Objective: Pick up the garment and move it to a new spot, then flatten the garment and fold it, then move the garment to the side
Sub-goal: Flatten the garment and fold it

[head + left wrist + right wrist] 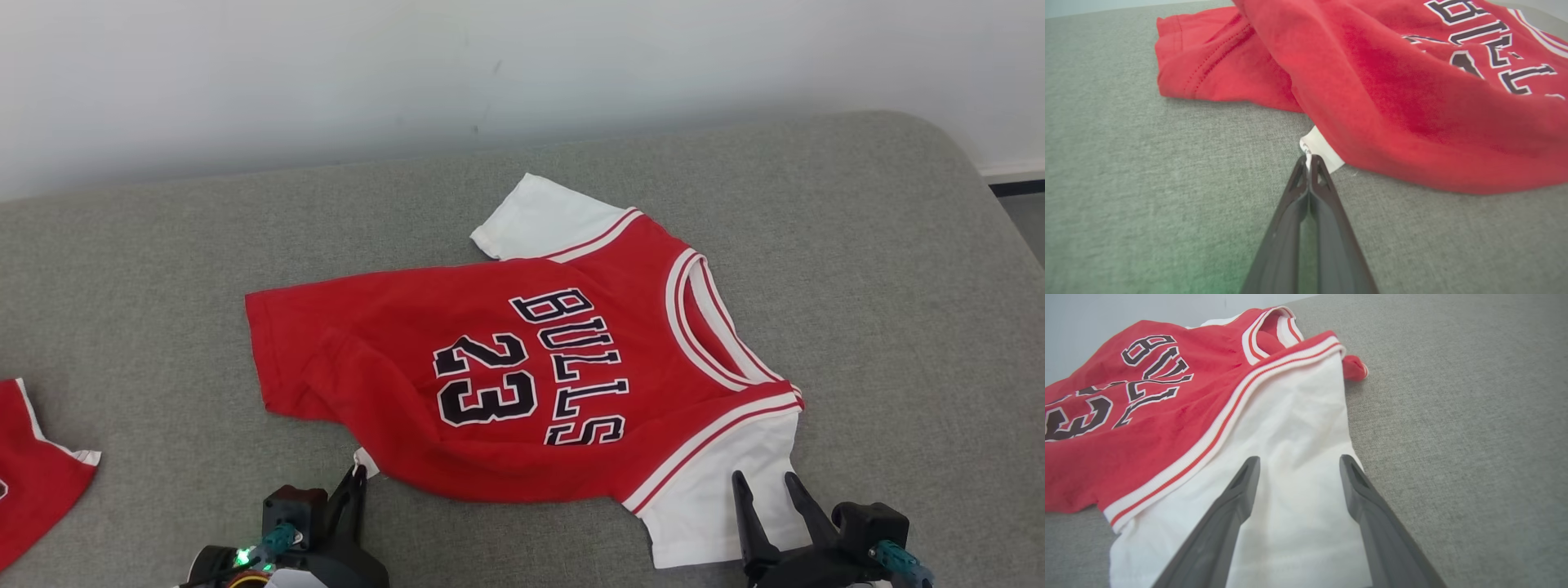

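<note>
At the far left edge of the head view, a second red garment (33, 482) with white trim lies on the grey cushion (163, 269), well apart from the jersey. The left gripper (357, 478) sits low at the near edge, and its two dark fingers are pressed together on a small white tab (366, 462) that sticks out from under the jersey's red edge. The left wrist view shows the left gripper (1309, 161) with its tips pinching that white tab (1323, 151), with red cloth heaped just beyond it.

The jersey (506, 384) lies in the middle of the cushion, red with black "BULLS 23" lettering. Its hem points left and its white-trimmed neck right; the hem end is rumpled and partly doubled over. One white sleeve (543, 219) points toward the pale wall (408, 73) and the other white sleeve (710, 498) toward the robot.

The right gripper (763, 483) stands with its fingers spread apart over that near sleeve. In the right wrist view the right gripper (1298, 467) frames white cloth between its tips; whether they touch the cloth cannot be told
</note>
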